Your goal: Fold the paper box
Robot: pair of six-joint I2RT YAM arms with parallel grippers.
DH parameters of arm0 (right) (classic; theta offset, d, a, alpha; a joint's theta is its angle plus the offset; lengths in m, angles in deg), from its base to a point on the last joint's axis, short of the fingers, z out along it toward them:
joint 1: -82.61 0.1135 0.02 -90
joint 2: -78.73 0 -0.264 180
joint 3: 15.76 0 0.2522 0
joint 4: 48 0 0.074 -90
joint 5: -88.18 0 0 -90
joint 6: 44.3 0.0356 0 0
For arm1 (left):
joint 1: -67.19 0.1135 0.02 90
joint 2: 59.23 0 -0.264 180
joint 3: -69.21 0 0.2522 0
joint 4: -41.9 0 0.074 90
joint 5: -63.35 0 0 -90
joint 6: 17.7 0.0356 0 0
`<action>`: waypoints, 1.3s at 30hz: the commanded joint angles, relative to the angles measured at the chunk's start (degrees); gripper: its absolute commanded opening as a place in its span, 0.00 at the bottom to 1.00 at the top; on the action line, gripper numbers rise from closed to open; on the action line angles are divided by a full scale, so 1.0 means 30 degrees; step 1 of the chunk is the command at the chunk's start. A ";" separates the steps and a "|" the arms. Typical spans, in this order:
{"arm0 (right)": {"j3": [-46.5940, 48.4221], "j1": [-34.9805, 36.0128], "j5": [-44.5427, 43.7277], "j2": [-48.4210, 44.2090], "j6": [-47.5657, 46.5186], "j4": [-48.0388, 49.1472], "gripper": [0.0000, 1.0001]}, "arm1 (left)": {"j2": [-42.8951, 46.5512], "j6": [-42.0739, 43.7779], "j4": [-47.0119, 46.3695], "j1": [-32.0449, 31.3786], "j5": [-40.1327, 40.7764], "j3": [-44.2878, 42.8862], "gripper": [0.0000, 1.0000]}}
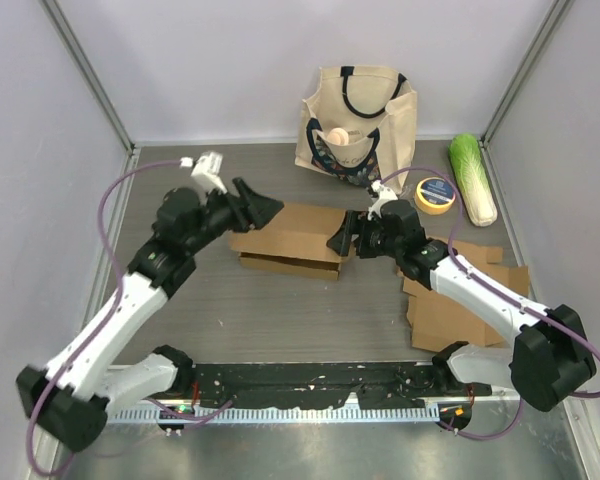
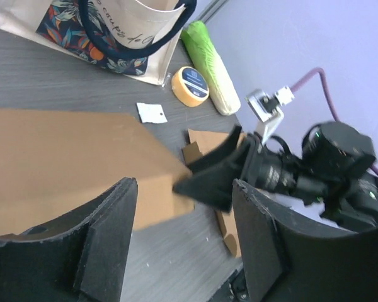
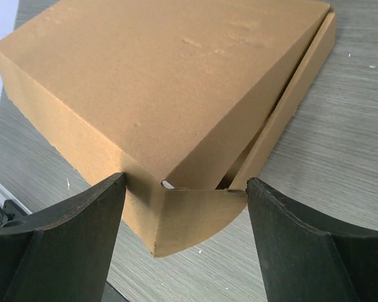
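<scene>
The paper box point(image 1: 292, 240) sits mid-bench, a little toward the far edge, lid down, with an arm at each end. The left gripper point(image 1: 263, 208) is at its left end, jaws spread wide. The right gripper point(image 3: 186, 182) straddles the right-hand corner, jaws apart too, a side flap point(image 3: 195, 214) bowing out between them. Flat cardboard point(image 1: 460, 305) lies by the right edge.

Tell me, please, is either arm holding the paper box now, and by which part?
Nothing is held. The right jaws stand open astride one corner of the paper box, and the left jaws stand open at its other end.
</scene>
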 commanded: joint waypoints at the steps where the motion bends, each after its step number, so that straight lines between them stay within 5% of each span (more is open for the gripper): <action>1: 0.0325 0.0188 -0.0133 0.0448 -0.0642 -0.0351 0.81 | -0.4589 0.1365 -0.1260 0.0085 -0.1057 -0.1770 0.60; 4: 0.0150 0.0217 -0.0075 0.0536 -0.0758 -0.0350 0.81 | -0.7434 0.0987 -0.2611 0.0056 -0.2079 -0.1859 0.48; 9: 0.0324 0.0217 -0.0250 0.0420 -0.1052 -0.1082 0.82 | -0.9956 0.0194 -0.5628 0.0056 -0.2698 0.0098 0.44; 15: 0.1144 -0.0046 -0.0279 0.0418 0.0350 -0.1026 0.86 | -1.0458 -0.0041 -0.6888 0.0027 -0.2553 0.2324 0.42; 23: -0.1223 0.0275 0.0102 0.2234 0.0705 0.3276 0.84 | -1.0575 -0.0187 -0.8206 0.0027 -0.1936 0.4145 0.42; 28: -0.3715 0.0335 -0.0336 0.3055 0.0969 0.6380 0.78 | -1.1131 -0.0304 -0.9025 0.0056 -0.1906 0.4936 0.42; 32: -0.4420 0.0364 -0.0427 0.3524 0.0969 0.7235 0.64 | -1.1425 -0.0363 -0.9233 0.0027 -0.1935 0.5171 0.43; 39: -0.5653 -0.0045 0.0012 0.3408 0.1057 0.8380 0.55 | -0.8357 0.0105 -0.8095 0.0669 -0.2346 0.4617 0.58</action>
